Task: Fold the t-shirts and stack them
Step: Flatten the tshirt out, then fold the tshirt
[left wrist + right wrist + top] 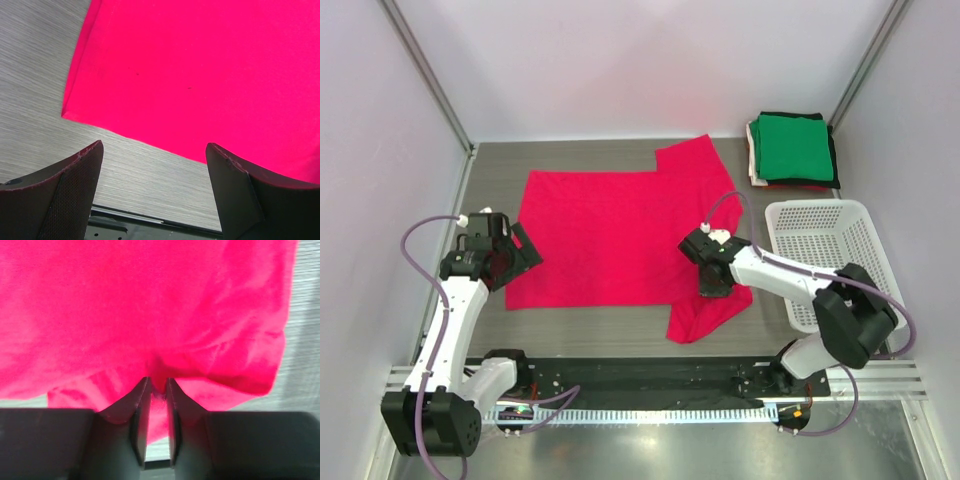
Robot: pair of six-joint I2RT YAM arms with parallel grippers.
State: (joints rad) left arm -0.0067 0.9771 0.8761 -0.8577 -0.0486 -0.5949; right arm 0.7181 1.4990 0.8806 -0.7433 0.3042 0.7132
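Pale walls close in a grey brushed-metal counter. At its right edge stands a white plastic mesh basket. Its perforated floor shows across the inside, and the right arm crosses its near left corner.

At the far right corner sits a stack of folded t-shirts with a green cloth square on top. Black, white and red layers show only as thin edges beneath it, so their number is hard to tell.

A bright red-pink cloth t-shirt lies spread across the middle of the counter, one sleeve toward the far edge and the other bunched toward the near edge. The right end effector is at that near sleeve. In the wrist view its fingers are nearly pressed together, pinching a ridge of the red-pink cloth. From above, its fingertips are hidden under its own body.

The left end effector is spread wide at the shirt's near left corner, gripping nothing. It does not touch the counter.
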